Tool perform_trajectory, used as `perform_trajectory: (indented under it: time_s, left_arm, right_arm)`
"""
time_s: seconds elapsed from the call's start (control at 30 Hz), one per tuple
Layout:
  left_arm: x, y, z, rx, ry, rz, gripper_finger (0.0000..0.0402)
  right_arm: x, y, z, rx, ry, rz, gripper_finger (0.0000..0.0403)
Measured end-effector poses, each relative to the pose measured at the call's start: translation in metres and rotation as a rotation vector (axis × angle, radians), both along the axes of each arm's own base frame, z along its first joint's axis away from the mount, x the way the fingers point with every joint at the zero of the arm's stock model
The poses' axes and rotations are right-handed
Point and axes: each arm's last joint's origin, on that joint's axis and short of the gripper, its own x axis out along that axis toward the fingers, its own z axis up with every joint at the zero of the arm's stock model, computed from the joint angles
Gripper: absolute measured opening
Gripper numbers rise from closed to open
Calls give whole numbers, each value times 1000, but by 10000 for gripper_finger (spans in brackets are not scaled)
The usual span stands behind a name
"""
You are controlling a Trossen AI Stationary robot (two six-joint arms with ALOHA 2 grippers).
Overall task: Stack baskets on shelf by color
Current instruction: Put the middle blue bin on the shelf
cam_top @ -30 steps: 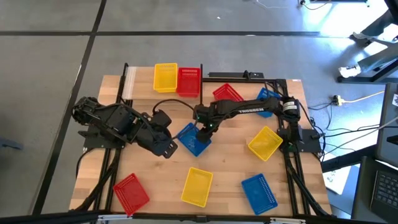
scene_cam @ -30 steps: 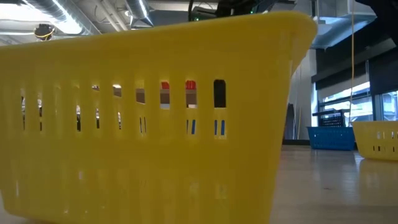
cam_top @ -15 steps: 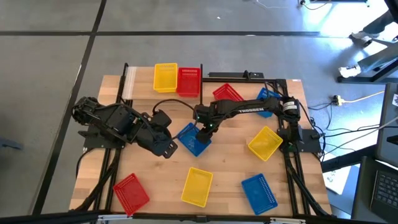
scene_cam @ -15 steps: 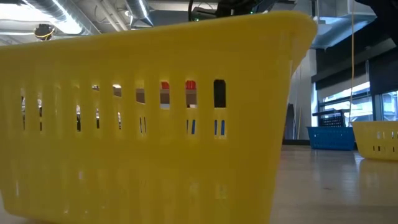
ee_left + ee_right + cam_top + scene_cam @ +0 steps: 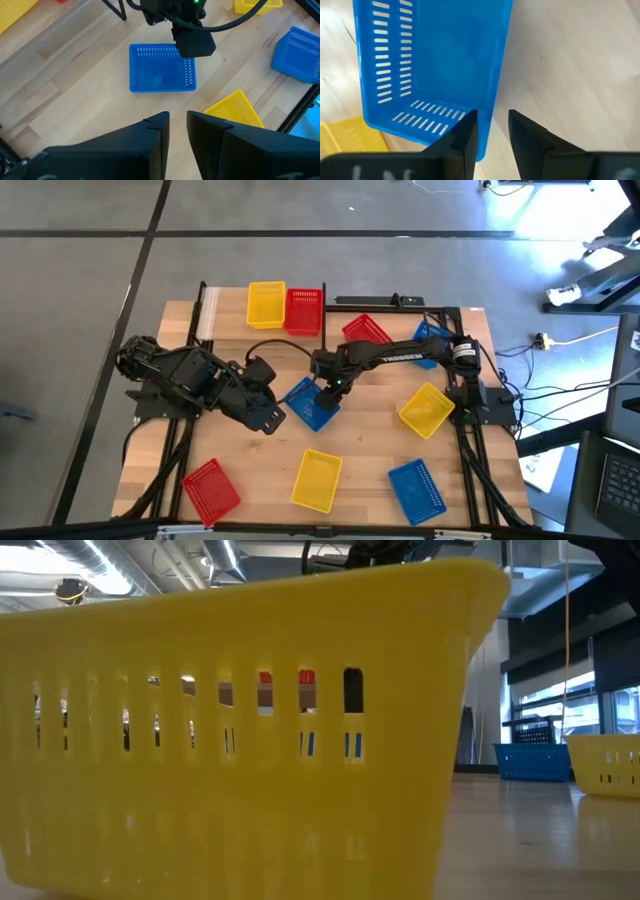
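Note:
On the shelf [image 5: 215, 308] at the far left stand a yellow basket [image 5: 265, 304] and a red basket [image 5: 304, 310], side by side. A blue basket [image 5: 311, 404] [image 5: 161, 70] rests on its bottom at mid-table. My right gripper [image 5: 330, 386] [image 5: 493, 134] hangs over its right side, open, pointing down. One finger is above the inside and one is outside the long wall [image 5: 496, 90]; whether they touch it I cannot tell. My left gripper [image 5: 268, 414] [image 5: 178, 125] waits left of this basket, open by a narrow gap.
Loose baskets lie around the table: red [image 5: 365, 330] and blue [image 5: 432, 335] far right, yellow [image 5: 427, 410] right, blue [image 5: 416, 488], yellow [image 5: 317, 480] and red [image 5: 211, 486] near. The near yellow basket [image 5: 240, 740] fills the low view. Bare wood shows between them.

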Motion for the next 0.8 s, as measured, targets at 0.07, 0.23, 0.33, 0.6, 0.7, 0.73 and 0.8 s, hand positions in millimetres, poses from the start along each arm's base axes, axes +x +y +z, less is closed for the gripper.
perform_trajectory:
  time_s: [0.07, 0.23, 0.33, 0.6, 0.7, 0.73, 0.8]
  left_arm:
    - [0, -1, 0, -1, 0, -3, 59]
    - [0, -1, 0, -1, 1, -5, 59]
    - [0, -1, 0, -1, 1, -5, 59]
    - [0, -1, 0, -2, 2, -6, 59]
    - [-1, -1, 0, -5, 7, -7, 59]
    - [-1, -1, 0, -10, 9, -7, 59]
    - [-1, -1, -1, -21, 13, 3, 59]
  right_arm:
    - [1, 1, -5, 38, 11, 9, 104]
    - [9, 2, -16, 68, -22, 28, 104]
    - [18, 5, -17, 110, -101, 53, 104]
    - [36, 9, -6, 102, -315, 104, 104]
    - [36, 8, -6, 76, -326, 155, 104]
    - [34, 8, -5, 69, -321, 172, 104]
    - [33, 8, -3, 61, -324, 198, 104]
